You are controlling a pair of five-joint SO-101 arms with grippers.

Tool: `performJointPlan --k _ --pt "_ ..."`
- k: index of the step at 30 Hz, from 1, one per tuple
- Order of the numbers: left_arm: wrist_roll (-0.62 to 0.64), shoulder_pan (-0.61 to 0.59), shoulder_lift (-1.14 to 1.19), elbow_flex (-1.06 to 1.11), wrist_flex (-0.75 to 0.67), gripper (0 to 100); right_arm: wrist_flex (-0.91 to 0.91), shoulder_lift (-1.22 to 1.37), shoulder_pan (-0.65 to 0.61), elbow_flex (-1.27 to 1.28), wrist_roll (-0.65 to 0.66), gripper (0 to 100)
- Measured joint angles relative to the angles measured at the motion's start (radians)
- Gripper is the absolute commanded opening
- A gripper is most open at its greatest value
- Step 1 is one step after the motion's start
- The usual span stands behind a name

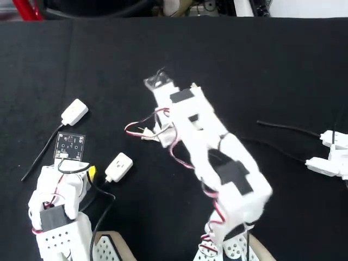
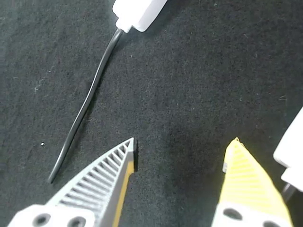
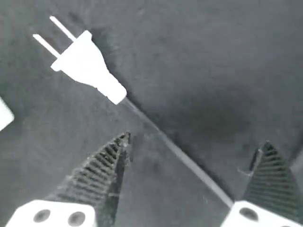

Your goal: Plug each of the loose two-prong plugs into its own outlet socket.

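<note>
One plug (image 3: 87,66) lies just beyond my right gripper (image 3: 196,141), prongs pointing away toward the left; its cord (image 3: 170,149) runs back between my spread fingers (image 3: 104,175).

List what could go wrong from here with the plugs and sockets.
1. The right gripper is open astride the cord, behind the plug rather than around it. Closing here would likely pinch the thin cord and leave the prongs free to swing.
2. The left gripper is open over the black cloth, touching neither the socket with the black cord nor the second socket. An unheld socket may slide when a plug is pushed in.
</note>
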Motion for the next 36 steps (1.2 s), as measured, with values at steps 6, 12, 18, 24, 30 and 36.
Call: performJointPlan --k 6,12,18,24,30,36 --pt "0.000 0.000 0.000 0.000 0.000 30 -0.011 0.071 0.008 -0.035 0.063 1.6" --pt "0.000 0.000 0.000 0.000 0.000 30 -0.058 0.072 0.138 -0.051 -0.026 6.0" --pt "-0.005 0.017 0.000 0.000 0.000 30 -0.091 0.072 0.163 -0.049 0.089 1.1" --pt "-0.008 0.017 0.000 0.000 0.000 30 -0.103 0.074 0.164 -0.049 0.480 1.2" --pt "-0.008 0.017 0.000 0.000 0.000 30 -0.078 0.048 0.109 -0.015 0.594 1.1" --pt "-0.008 0.017 0.000 0.000 0.000 30 -0.160 -0.094 0.094 0.155 0.709 1.1"
